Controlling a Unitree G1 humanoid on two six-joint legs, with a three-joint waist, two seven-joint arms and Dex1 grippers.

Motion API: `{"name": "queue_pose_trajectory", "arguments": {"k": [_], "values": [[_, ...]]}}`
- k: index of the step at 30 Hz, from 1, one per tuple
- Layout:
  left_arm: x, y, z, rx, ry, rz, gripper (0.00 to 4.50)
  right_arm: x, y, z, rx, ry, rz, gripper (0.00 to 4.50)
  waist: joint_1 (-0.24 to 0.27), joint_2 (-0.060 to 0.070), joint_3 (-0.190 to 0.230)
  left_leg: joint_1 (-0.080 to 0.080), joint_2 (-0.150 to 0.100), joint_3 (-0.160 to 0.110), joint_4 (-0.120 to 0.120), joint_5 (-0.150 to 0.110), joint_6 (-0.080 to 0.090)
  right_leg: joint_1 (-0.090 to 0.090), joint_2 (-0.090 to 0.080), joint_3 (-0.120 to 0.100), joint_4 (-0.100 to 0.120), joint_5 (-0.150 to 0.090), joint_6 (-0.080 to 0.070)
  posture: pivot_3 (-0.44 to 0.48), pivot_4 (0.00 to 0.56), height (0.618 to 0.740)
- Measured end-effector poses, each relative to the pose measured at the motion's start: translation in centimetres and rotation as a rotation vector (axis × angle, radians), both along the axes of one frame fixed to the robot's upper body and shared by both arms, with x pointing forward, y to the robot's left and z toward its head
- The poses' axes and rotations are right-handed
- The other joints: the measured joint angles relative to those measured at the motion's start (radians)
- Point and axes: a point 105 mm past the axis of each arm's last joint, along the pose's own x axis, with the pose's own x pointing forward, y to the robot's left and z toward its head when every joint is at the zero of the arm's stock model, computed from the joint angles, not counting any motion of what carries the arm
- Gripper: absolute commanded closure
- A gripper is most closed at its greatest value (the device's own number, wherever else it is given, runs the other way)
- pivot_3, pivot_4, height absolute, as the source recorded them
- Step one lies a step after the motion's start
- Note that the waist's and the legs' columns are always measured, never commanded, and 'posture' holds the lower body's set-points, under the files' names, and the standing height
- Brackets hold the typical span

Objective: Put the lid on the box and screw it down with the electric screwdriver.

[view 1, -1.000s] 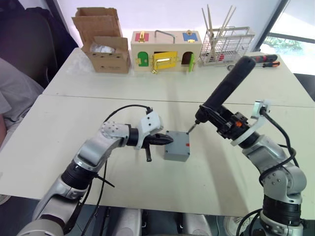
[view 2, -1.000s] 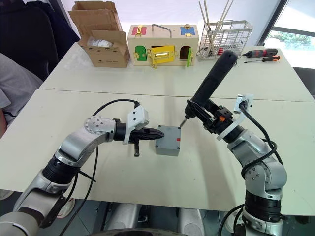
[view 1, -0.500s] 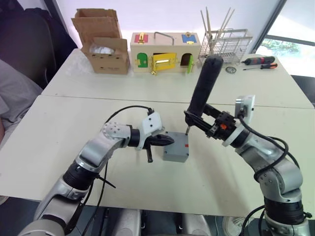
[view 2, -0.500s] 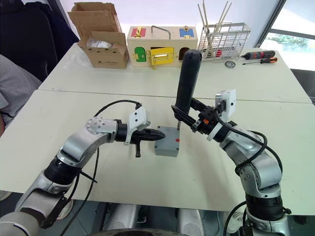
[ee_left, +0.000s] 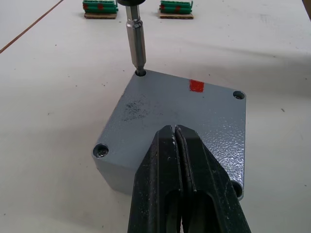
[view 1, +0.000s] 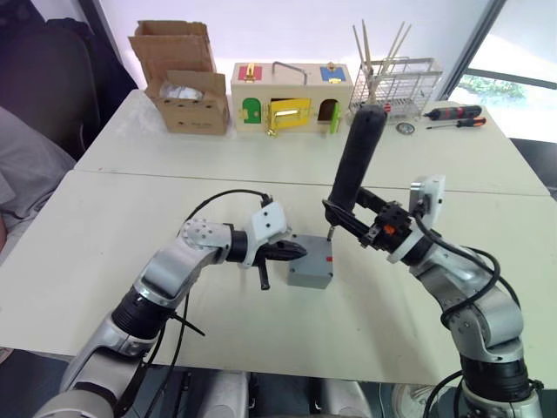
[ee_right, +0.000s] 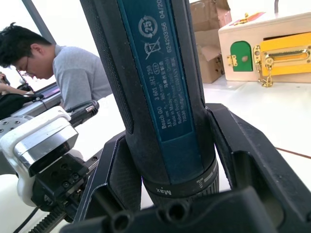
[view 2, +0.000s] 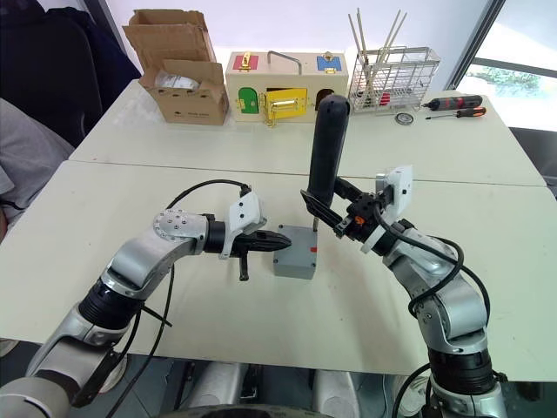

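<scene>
Grey lid (ee_left: 182, 116): left pincer (ee_left: 177, 145) closed (pressing) | right pincer (view 1: 352, 225) grips electric screwdriver (view 1: 355, 161)

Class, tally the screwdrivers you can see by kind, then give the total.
electric screwdriver: 1
red-and-black hand screwdrivers: 2
Total: 3

The left claw (ee_left: 181, 160) hides the lid's (ee_left: 160, 104) near edge.

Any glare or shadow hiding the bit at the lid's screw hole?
Left wrist view: some glare on the lid near the fingers, none at the bit; the bit sits clearly lit at a corner hole. Left eye view: bright window behind, screwdriver reads dark.
</scene>
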Motion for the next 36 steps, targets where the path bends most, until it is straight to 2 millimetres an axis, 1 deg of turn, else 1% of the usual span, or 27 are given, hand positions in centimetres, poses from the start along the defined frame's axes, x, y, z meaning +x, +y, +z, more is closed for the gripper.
{"name": "queue_pose_trajectory", "arguments": {"k": [13, 19, 26, 36], "values": [[-0.9, -0.3, -0.4, 0.015, 0.001, -0.041, 4.5, 0.0, -0.4, -0.7, 0.097, 0.025, -0.06, 2.66, -0.001, -0.002, -0.009, 0.001, 0.0, -0.001, -0.002, -0.001, -0.002, 0.0, -0.004, 0.0, 0.0, -0.003, -0.005, 0.0, 0.15, 0.731], [-1.1, -0.3, -0.4, 0.026, -0.002, -0.057, 4.5, -0.1, -0.4, -0.8, 0.102, 0.022, -0.066, 2.66, -0.001, -0.002, -0.011, 0.001, 0.0, -0.001, -0.003, -0.001, -0.002, 0.0, -0.005, 0.0, -0.001, -0.003, -0.006, 0.0, 0.15, 0.731], [-1.1, -0.3, -0.6, 0.035, -0.004, -0.058, 4.5, -0.2, 0.3, -1.1, 0.075, 0.008, -0.063, 2.66, -0.004, -0.005, -0.02, 0.004, 0.0, 0.0, -0.013, 0.0, -0.004, 0.0, -0.007, 0.0, -0.006, -0.004, -0.007, 0.0, 0.15, 0.731], [-1.0, -0.2, -0.8, 0.046, -0.017, -0.054, 4.5, 0.0, 0.4, -1.5, 0.094, 0.02, -0.079, 2.66, -0.01, -0.005, -0.026, 0.004, 0.0, -0.001, -0.015, 0.0, -0.004, 0.001, -0.008, 0.0, -0.009, -0.004, -0.007, 0.0, 0.15, 0.731]]}}
